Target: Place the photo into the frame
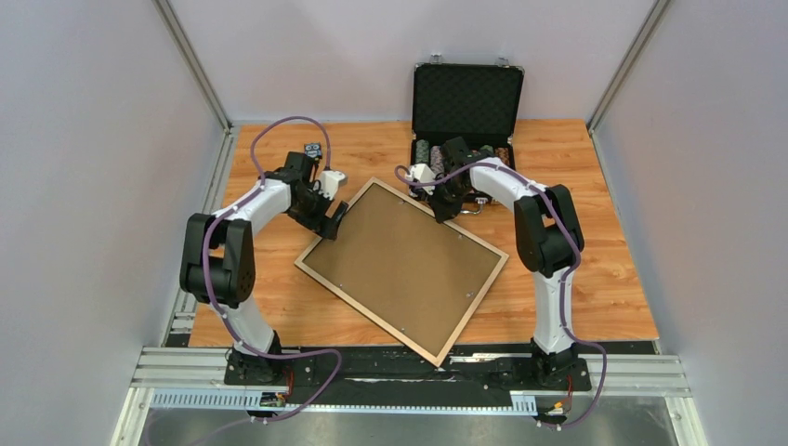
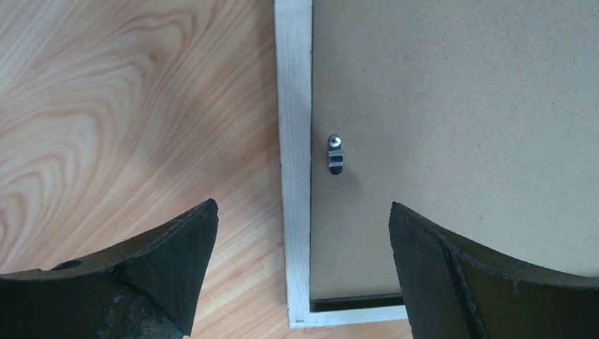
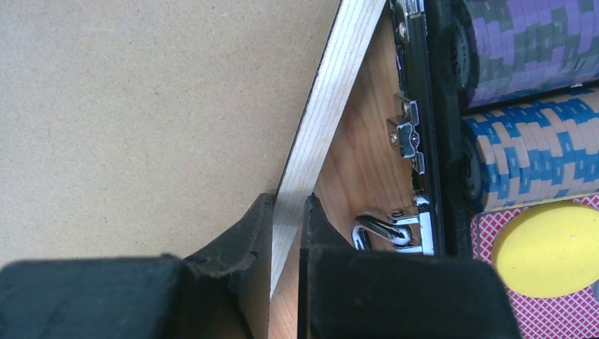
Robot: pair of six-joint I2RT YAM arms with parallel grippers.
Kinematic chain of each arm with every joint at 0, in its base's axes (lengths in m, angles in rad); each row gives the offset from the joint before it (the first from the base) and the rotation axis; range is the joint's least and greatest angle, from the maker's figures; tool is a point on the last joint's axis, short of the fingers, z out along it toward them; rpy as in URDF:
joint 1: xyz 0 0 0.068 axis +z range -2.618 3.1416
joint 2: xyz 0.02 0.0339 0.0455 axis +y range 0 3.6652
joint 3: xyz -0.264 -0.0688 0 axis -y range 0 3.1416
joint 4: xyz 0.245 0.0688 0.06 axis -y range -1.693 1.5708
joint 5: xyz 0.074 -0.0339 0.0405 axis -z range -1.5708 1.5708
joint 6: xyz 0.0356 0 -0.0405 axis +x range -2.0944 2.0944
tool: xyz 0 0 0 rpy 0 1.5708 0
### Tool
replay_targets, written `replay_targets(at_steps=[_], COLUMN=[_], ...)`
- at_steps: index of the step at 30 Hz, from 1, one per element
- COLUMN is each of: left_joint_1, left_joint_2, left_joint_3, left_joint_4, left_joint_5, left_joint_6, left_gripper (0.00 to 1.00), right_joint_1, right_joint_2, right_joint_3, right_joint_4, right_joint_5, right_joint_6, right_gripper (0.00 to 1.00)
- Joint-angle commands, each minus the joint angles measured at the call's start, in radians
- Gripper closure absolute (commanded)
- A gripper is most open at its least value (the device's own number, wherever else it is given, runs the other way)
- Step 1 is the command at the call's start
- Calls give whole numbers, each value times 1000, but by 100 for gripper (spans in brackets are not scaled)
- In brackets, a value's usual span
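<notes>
Where the frame (image 3: 321, 127) is lying: diagonally on table (image 2: 106, 106), backing panel (image 2: 459, 106) up; photo not showing.
Right gripper (image 3: 288, 210): pinching the far rail.
Left gripper (image 2: 302, 212): hovering spread over the near-left rail.
Handling: probably behaving light and rigid; thin rails are offering the grip.

Left arm (image 1: 258, 200) and right arm (image 1: 502, 178): white tapered links between bulky black joint housings. Purple cable (image 1: 279, 125) looped along each from base to wrist. Fingers (image 2: 162, 275) matte black, wedge-shaped, edges scuffed.

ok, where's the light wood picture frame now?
Top view: the frame lies mid-table, diagonal between the arms; right gripper pinches its far rail beside the black chip case, open left gripper over its left rail.
</notes>
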Motion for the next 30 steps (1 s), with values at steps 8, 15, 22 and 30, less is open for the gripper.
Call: replay_targets(at_steps=[8, 15, 22, 30], left_joint_1=[-33, -47, -60, -79], left_joint_2=[68, 109, 135, 147], left_joint_3=[76, 89, 100, 101], left_joint_4=[36, 52, 62, 69], left_joint_5=[-51, -69, -72, -97], left_joint_6=[1, 8, 1, 2], left_gripper=[15, 23, 24, 35], right_joint_1=[-8, -12, -14, -14], right_joint_2=[30, 22, 20, 25], right_joint_3=[-61, -84, -89, -92], right_joint_4=[56, 76, 82, 89], right_joint_5=[13, 2, -11, -8], right_joint_6=[9, 41, 54, 59], right_gripper=[100, 100, 100, 100])
